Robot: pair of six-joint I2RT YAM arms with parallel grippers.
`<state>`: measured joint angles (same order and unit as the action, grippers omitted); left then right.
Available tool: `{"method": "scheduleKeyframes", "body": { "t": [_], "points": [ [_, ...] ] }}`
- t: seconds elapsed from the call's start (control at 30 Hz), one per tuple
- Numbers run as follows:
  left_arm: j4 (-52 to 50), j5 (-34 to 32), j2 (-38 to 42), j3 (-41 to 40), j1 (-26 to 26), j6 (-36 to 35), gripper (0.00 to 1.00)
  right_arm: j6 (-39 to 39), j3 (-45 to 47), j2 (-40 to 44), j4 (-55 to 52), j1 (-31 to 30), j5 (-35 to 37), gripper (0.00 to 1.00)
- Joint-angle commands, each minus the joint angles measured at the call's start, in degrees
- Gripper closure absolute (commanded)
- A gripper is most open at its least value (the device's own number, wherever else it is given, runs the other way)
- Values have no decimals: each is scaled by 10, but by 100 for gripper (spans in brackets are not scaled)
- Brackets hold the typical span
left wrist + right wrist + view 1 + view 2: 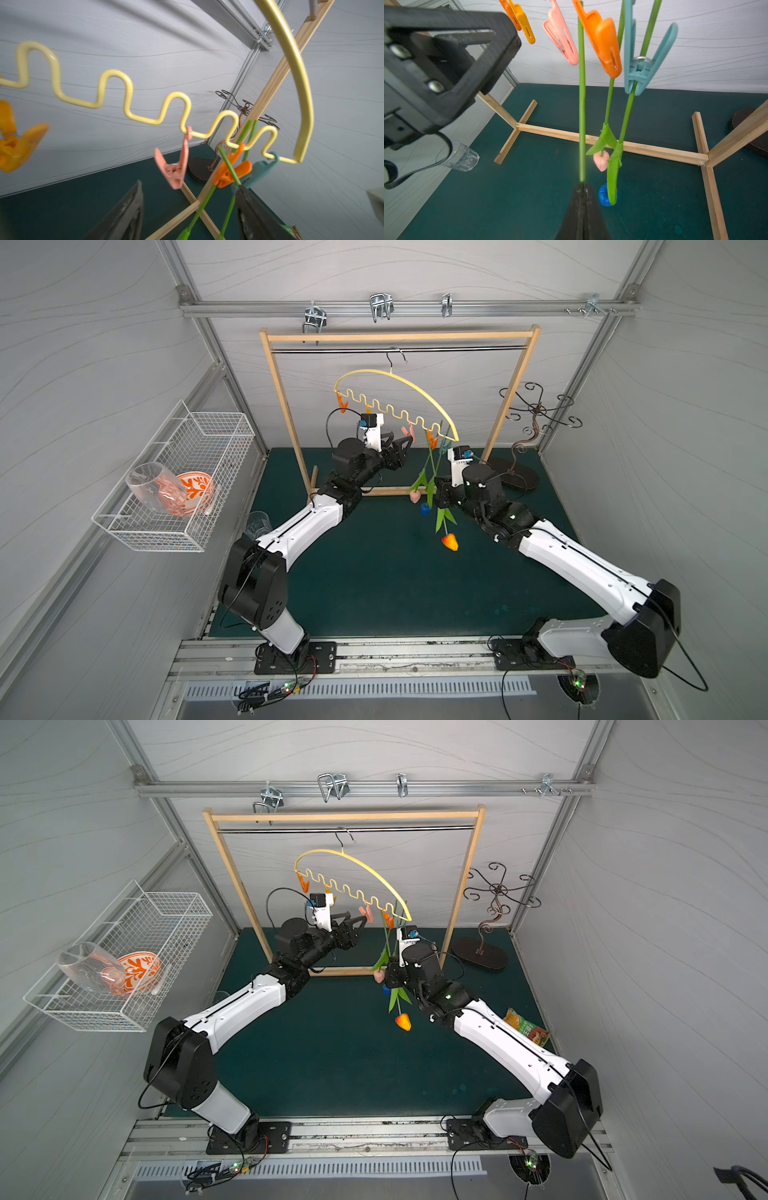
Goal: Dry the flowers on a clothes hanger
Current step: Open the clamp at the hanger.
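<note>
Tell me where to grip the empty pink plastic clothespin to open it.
Squeeze the pink plastic clothespin across its two splayed upper handles, above the spring ring, from the robot's side. It hangs jaws-down off the pale yellow wavy hanger bar.

No legible text; print on snack packet [525, 1029] perhaps, blurred

A pale yellow arched hanger [365, 865] hangs tilted from a light wooden rack [345, 817] at frame centre; three green-stemmed artificial tulips [393, 1001] hang head-down below its lower right end.
</note>
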<state>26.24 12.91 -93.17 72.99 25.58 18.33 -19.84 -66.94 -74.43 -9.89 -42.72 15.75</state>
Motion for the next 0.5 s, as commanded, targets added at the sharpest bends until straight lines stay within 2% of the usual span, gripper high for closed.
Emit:
{"method": "scheduleKeyframes", "body": {
  "t": [0.0,0.1,0.47],
  "points": [
    [14,-19,-14,43,-2,-11,34,9,6,19,-3,4,1,100],
    [-13,-16,-26,69,-2,-13,35,9,7,21,-6,4,-1,100],
    [-9,-2,-63,100,-1,-6,33,5,16,17,13,4,-5,100]
  ]
}}
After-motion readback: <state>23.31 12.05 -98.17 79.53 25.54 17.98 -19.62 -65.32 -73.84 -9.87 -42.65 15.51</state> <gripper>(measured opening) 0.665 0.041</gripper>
